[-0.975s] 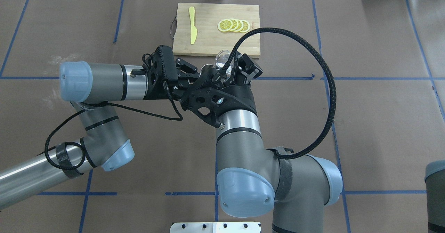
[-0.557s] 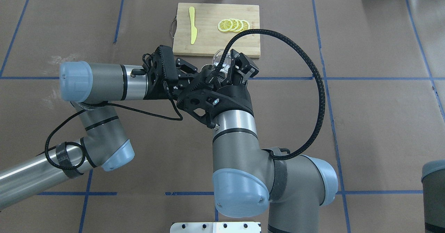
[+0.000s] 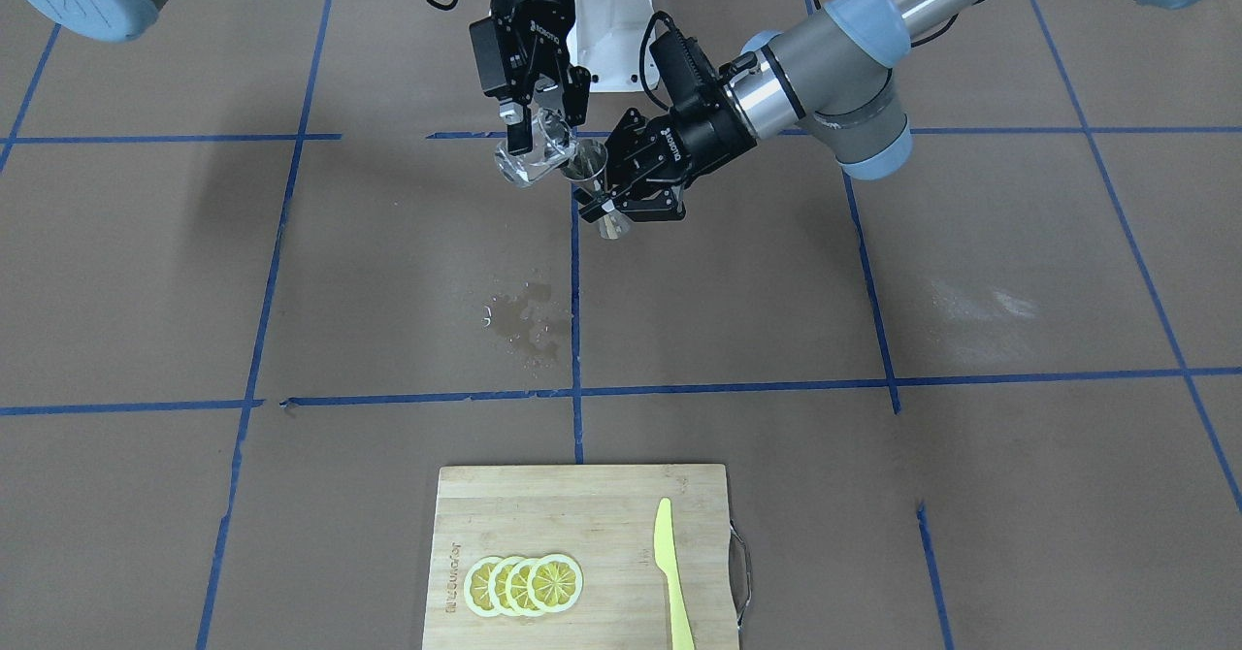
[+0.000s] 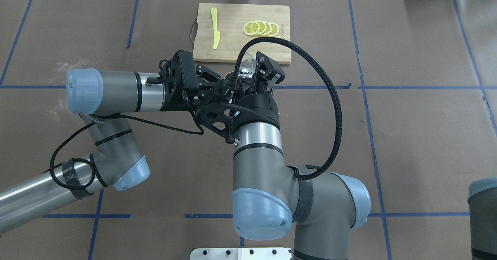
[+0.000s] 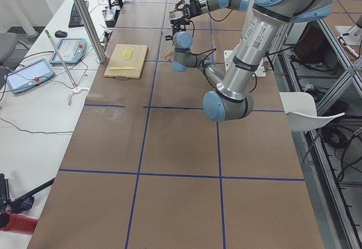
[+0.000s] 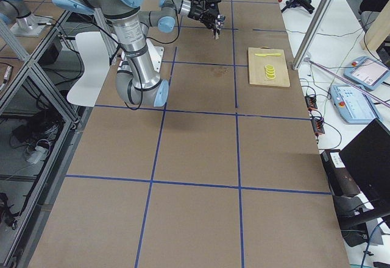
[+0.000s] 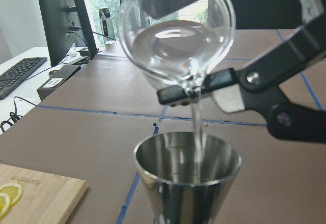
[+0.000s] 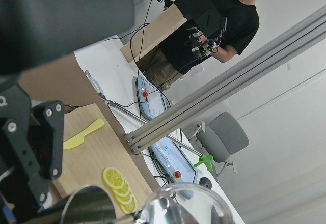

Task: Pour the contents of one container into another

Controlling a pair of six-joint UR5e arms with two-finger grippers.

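ROBOTIQ lettering on the housing behind the right fingers (image 3: pixel 521 131). They pinch the glass cup (image 3: pixel 529 160), tipped, with a thin clear stream falling into the jigger (image 3: pixel 589 167). Left fingers (image 3: pixel 645 206) clamp the jigger's waist, above the desk (image 3: pixel 970 272). Cutting board (image 3: pixel 602 534) stamp unreadable.

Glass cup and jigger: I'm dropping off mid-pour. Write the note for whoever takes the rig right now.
Left gripper: shut on the steel jigger, held upright in the air.
Right gripper: shut on the glass cup, tilted with its lip over the jigger's mouth.
Done: both are lifted and a thin clear stream falls into the jigger.
Note: wet splashes on the table cover nearby.
Left: finish the pour, level the cup, set both down. The jigger's fill level is hard to read, so probably go slowly.
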